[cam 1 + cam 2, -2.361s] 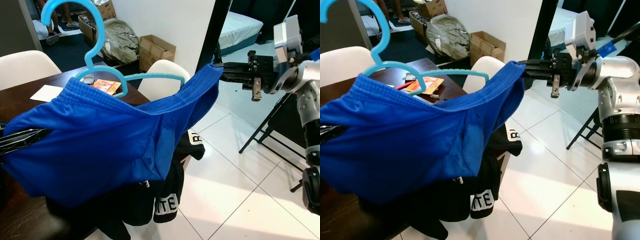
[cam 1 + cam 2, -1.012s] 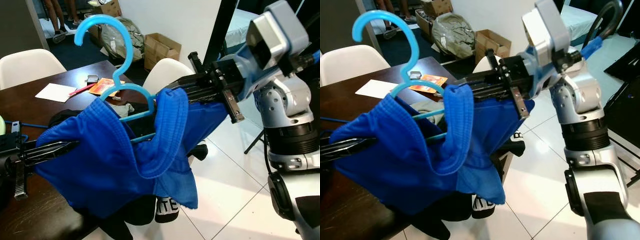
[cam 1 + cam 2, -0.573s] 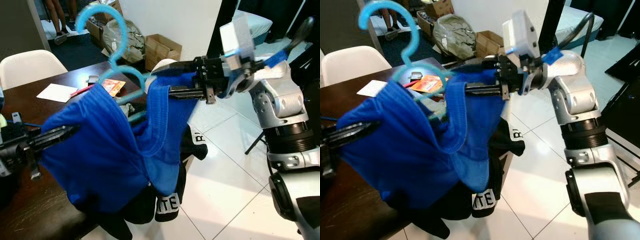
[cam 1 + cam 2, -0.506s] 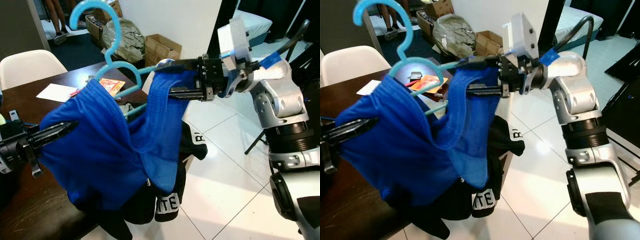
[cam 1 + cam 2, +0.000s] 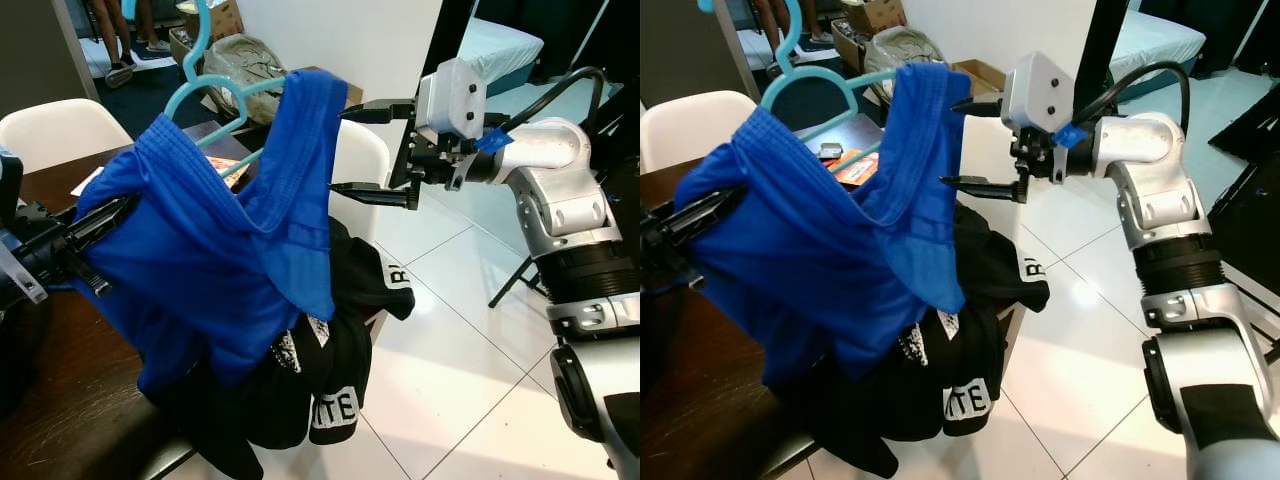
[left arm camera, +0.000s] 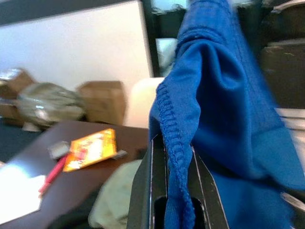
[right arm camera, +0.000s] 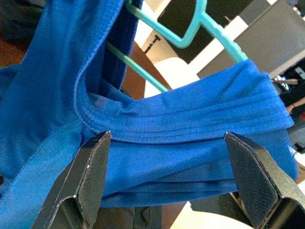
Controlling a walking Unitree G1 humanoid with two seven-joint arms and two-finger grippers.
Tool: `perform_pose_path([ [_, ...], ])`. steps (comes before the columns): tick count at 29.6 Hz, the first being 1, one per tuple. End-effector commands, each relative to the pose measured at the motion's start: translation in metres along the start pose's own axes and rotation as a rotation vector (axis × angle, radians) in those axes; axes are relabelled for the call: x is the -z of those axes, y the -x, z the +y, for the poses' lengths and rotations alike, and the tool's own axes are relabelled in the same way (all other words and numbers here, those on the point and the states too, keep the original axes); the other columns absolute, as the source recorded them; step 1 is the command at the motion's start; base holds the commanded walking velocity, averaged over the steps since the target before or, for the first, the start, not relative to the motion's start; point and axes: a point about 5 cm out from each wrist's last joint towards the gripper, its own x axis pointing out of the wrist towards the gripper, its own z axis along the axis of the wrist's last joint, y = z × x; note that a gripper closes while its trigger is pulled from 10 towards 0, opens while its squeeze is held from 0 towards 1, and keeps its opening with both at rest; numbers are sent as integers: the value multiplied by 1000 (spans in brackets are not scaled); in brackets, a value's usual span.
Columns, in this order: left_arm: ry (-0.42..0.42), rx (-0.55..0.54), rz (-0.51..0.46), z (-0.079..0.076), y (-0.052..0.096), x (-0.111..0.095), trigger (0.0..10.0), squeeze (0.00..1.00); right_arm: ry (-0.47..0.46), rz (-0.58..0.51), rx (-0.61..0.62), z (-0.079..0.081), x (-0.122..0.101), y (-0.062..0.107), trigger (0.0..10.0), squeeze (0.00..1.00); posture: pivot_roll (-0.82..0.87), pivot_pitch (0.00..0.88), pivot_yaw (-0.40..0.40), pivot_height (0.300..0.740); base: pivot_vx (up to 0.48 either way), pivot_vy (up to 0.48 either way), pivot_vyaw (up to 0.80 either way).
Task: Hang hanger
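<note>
Hanger (image 5: 215, 95) under blue shorts (image 5: 215, 250), just beside spread right gripper (image 5: 355, 148).

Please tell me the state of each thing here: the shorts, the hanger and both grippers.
Blue shorts: draped over the hanger, one edge pinched.
Hanger: tilted, partly inside the shorts.
Left gripper: fingers shut on the shorts.
Right gripper: fingers open beside the shorts, holding nothing.
Black clothes: heaped, hanging over the table edge.
</note>
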Motion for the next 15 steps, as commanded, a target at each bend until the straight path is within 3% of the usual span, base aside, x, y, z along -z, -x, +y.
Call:
perform_pose_path([
  [1,-31,-34,-32,0,-3,-3,10000,0,7,-2,24,-5,-2,1,10000,1000,54,71,-67,740,0,0,0],
  [2,-46,-76,-50,-2,-7,-2,10000,0,-60,-59,85,-10,-2,3,10000,1000,54,72,-67,740,0,0,0],
  [4,-51,-88,-54,-3,-8,-2,10000,0,-94,-89,105,-11,-3,3,10000,1000,54,72,-67,740,0,0,0],
  [5,-54,-110,-66,-3,-9,-2,10000,0,-182,-126,138,-14,-1,4,10000,898,51,76,-69,740,0,0,0],
  [6,-54,-110,-66,-3,-9,-2,10000,0,-182,-126,138,-14,-1,4,10000,898,51,76,-69,740,0,0,0],
  [7,-57,-127,-77,-4,-11,-1,10000,0,-291,-168,186,-15,2,3,10000,0,50,76,-71,740,0,0,0],
  [8,-61,-139,-85,-5,-12,-1,10000,0,-360,-190,215,-16,5,2,10000,0,50,78,-72,740,0,0,0],
  [9,-61,-139,-85,-5,-12,-1,10000,0,-360,-190,215,-16,5,2,10000,0,50,78,-72,740,0,0,0],
  [10,-62,-142,-91,-9,-14,1,10000,0,-479,-213,275,-14,13,-3,10000,0,49,80,-72,740,0,0,0],
  [11,-62,-142,-91,-9,-14,1,10000,0,-479,-213,275,-14,13,-3,10000,0,49,80,-72,740,0,0,0],
  [12,-63,-144,-94,-12,-15,2,10000,0,-550,-222,312,-12,18,-7,10000,0,49,80,-72,740,0,0,0],
  [14,-46,-136,-109,-19,-16,3,10000,0,-797,-323,372,-3,27,-17,10000,0,49,88,-73,740,0,0,0],
  [15,-46,-136,-109,-19,-16,3,10000,0,-797,-323,372,-3,27,-17,10000,0,49,88,-73,740,0,0,0],
])
